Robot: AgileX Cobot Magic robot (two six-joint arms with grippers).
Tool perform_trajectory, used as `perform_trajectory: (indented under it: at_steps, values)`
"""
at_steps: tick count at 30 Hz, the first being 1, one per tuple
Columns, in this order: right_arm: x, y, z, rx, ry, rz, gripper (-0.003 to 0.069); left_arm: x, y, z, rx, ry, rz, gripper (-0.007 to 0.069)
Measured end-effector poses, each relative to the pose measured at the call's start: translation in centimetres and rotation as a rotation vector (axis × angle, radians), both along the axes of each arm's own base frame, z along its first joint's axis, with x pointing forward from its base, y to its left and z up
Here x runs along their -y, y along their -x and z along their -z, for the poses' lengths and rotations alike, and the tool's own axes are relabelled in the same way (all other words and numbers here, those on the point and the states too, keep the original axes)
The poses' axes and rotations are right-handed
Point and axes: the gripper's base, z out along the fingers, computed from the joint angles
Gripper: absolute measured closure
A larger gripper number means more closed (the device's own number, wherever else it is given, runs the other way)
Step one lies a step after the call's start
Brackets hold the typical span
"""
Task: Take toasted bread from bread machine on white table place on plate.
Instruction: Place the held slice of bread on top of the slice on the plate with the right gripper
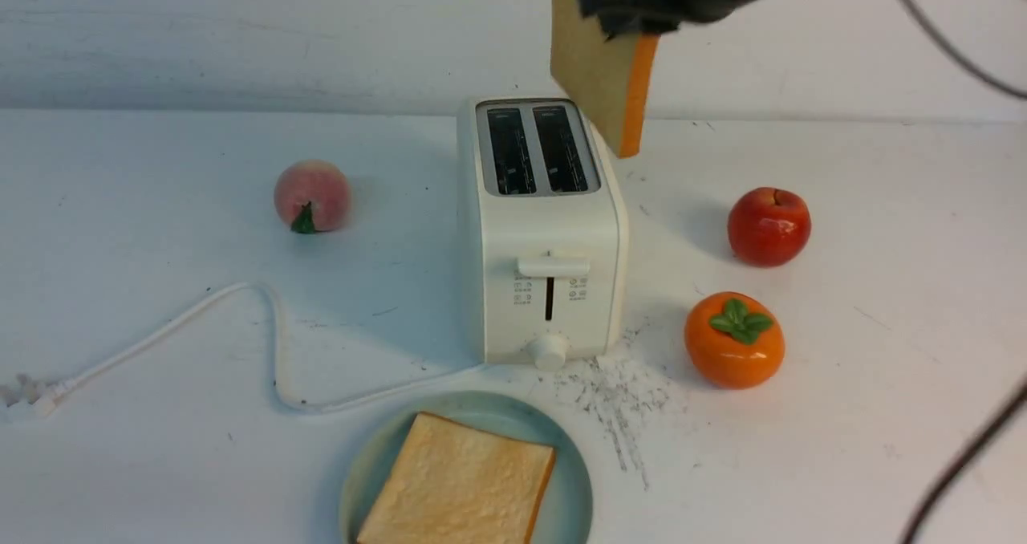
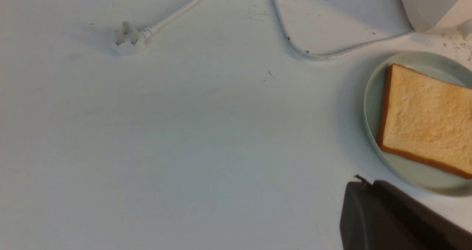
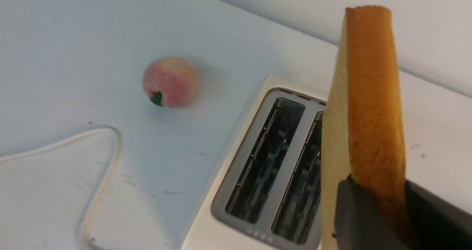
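A peach (image 1: 312, 195) sits well apart from a red apple (image 1: 769, 226) and a persimmon (image 1: 734, 339).

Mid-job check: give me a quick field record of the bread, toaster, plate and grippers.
held slice: upright in right gripper, in the air, clear of the toaster
plated slice: flat on plate, in front of toaster
toaster slots: both empty
left gripper: near plate; opening not visible
other items: peach, apple, persimmon, power cord

I'm seeing one tan toast slice (image 1: 457, 484) lying flat on the green-blue plate (image 1: 574, 488), which is sitting in front of the white toaster (image 1: 545, 239); its slots are standing empty. The second slice (image 1: 595, 79) is hanging upright above the toaster's far right corner, pinched by my right fingers (image 3: 354, 213).
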Motion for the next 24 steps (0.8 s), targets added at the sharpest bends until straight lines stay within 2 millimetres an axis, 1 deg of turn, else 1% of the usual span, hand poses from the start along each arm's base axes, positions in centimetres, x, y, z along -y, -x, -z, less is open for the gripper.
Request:
perform_trajectory:
  at_steps: [1,3,4,6,8,9,11,12,15,16,18,19,20,21,23,24]
  values:
    - [0.7,1.6,-1.5,-0.002,-0.008,-0.011,0.0547,0.0,-0.1,-0.1,0.012,0.004,0.002,0.0638]
    - [1.8,4.9,-3.6,-0.048,-0.02,-0.048,0.0547,0.1,-0.2,-0.3,0.042,0.013,0.008,0.0638]
    - [2.1,6.1,-4.0,-0.089,-0.016,-0.072,0.0547,0.2,-0.3,-0.4,0.056,0.018,0.011,0.0638]
    - [2.2,7.6,-3.9,-0.172,-0.004,-0.132,0.0547,0.3,-0.4,-0.6,0.081,0.026,0.015,0.0638]
    - [1.9,7.9,-3.6,-0.215,-0.004,-0.179,0.0547,0.3,-0.5,-0.7,0.093,0.03,0.018,0.0638]
    - [1.2,7.9,-3.0,-0.253,-0.026,-0.238,0.0547,0.3,-0.5,-0.8,0.101,0.033,0.019,0.0638]
    - [0.4,7.7,-1.7,-0.307,-0.053,-0.296,0.0547,0.3,-0.5,-0.8,0.102,0.033,0.019,0.0638]
    - [-0.1,7.4,-0.6,-0.351,-0.069,-0.33,0.0547,0.3,-0.5,-0.8,0.102,0.032,0.019,0.0638]
    - [-1.5,6.6,3.8,-0.505,-0.098,-0.406,0.0547,0.3,-0.5,-0.7,0.094,0.029,0.017,0.0638]
    - [-1.6,6.4,4.2,-0.517,-0.099,-0.409,0.0547,0.3,-0.5,-0.7,0.095,0.029,0.017,0.0638]
    - [-2.4,6.1,8.6,-0.649,-0.114,-0.455,0.0547,0.2,-0.4,-0.6,0.074,0.022,0.013,0.0638]
    - [-2.4,6.1,8.9,-0.659,-0.115,-0.459,0.0547,0.2,-0.4,-0.5,0.073,0.022,0.013,0.0638]
    - [-2.8,6.2,10.9,-0.72,-0.134,-0.483,0.0547,0.2,-0.3,-0.5,0.062,0.018,0.011,0.0638]
    - [-2.9,6.2,12.2,-0.746,-0.14,-0.494,0.0547,0.2,-0.3,-0.4,0.06,0.018,0.011,0.0638]
    - [-3.1,6.1,13.9,-0.756,-0.163,-0.492,0.0547,0.2,-0.3,-0.4,0.058,0.017,0.01,0.0638]
    - [-3.1,6.0,15.1,-0.755,-0.178,-0.482,0.0547,0.2,-0.3,-0.4,0.058,0.017,0.01,0.0638]
